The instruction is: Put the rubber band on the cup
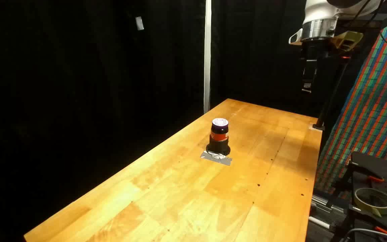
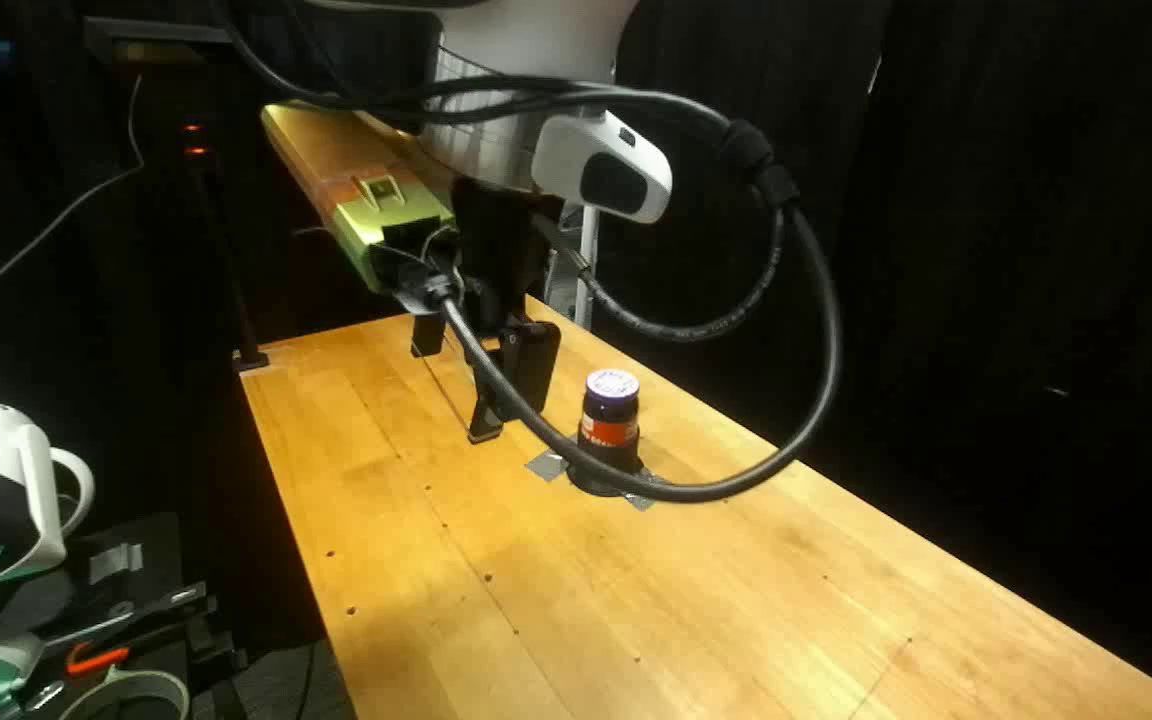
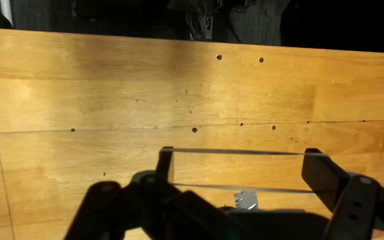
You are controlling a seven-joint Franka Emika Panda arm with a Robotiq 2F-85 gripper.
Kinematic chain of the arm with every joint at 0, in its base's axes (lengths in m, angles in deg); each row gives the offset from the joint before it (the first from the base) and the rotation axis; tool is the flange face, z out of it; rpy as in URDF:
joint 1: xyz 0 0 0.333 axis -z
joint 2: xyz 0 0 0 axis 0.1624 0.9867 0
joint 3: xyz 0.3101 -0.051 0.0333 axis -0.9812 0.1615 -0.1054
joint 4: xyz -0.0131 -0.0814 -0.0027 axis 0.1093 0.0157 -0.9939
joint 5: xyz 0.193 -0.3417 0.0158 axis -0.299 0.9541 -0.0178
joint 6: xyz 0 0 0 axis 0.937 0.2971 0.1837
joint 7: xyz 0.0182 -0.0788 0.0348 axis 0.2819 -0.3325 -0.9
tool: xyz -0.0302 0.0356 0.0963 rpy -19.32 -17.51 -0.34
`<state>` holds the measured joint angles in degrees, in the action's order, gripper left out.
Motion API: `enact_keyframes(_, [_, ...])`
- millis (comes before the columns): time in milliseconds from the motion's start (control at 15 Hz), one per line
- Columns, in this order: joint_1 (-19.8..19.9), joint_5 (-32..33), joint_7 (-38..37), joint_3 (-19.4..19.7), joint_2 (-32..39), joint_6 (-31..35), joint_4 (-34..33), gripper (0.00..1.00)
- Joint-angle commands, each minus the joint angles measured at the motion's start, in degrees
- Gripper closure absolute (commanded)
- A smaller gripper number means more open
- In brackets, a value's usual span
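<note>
The cup (image 1: 219, 137) is a short dark cylinder with an orange-red middle and a pale printed disc on top. It stands upright on the wooden table in both exterior views (image 2: 608, 432). In the wrist view it is mostly hidden behind the gripper body. My gripper (image 3: 240, 170) is open, its fingers wide apart. A thin pale rubber band (image 3: 225, 151) is stretched around both fingertips in two near-parallel strands. In an exterior view the gripper (image 2: 456, 390) hangs over the table, beside and apart from the cup. It also shows raised at the upper right (image 1: 307, 88).
Grey tape (image 1: 217, 158) lies at the cup's base on the wooden table (image 1: 180, 191). A black cable (image 2: 696, 490) loops down from the arm and crosses before the cup's base in that view. A dark post (image 1: 318, 127) stands at the table's corner. A tape roll (image 1: 374, 211) lies off the table.
</note>
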<state>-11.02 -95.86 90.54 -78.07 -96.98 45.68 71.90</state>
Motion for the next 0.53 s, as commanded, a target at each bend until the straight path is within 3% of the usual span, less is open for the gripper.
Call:
enact_keyframes(0, [1.38,-0.30,0.23,-1.33,0.05,-0.14,-0.20,0.00])
enact_keyframes(467, [1.38,-0.30,0.23,-1.32,0.03,-0.14,-0.50,0.00])
